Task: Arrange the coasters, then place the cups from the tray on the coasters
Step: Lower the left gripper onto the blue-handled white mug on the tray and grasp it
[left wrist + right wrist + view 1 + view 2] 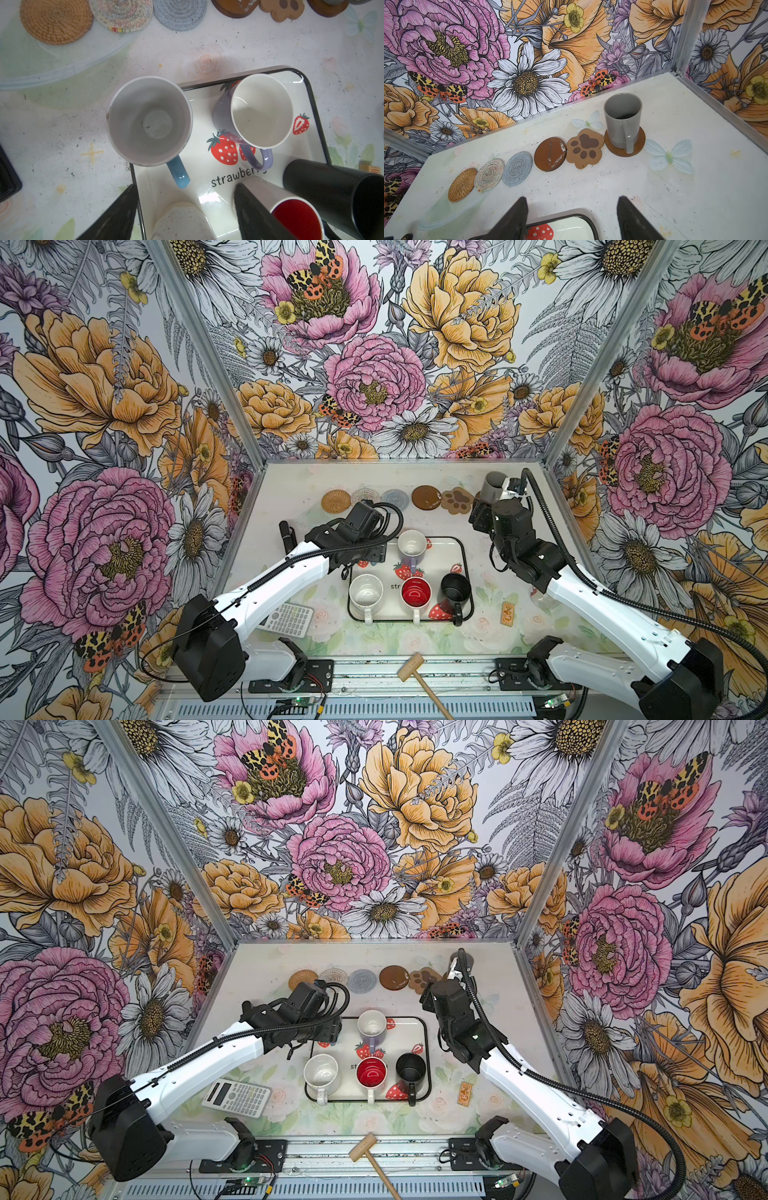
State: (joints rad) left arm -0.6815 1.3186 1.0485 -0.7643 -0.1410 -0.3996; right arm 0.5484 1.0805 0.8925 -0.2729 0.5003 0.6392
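Five bare coasters lie in a row at the back: tan woven (336,501), beige (489,174), grey-blue (517,168), brown disc (427,497) and paw (457,500). A grey cup (623,120) stands on a sixth brown coaster (639,143). The strawberry tray (440,558) holds the lavender (412,545), white (365,592), red-inside (416,592) and black (456,589) cups. The light blue cup (150,120), at the tray's back left corner, is hidden under the left arm in both top views. My left gripper (186,187) hangs open over the tray. My right gripper (572,199) is open above the tray's far right corner.
A grey calculator (286,619) lies left of the tray. A small orange ticket (508,612) lies to its right. A wooden mallet (419,676) rests on the front rail. A black object (8,176) sits near the left wall. Flowered walls close three sides.
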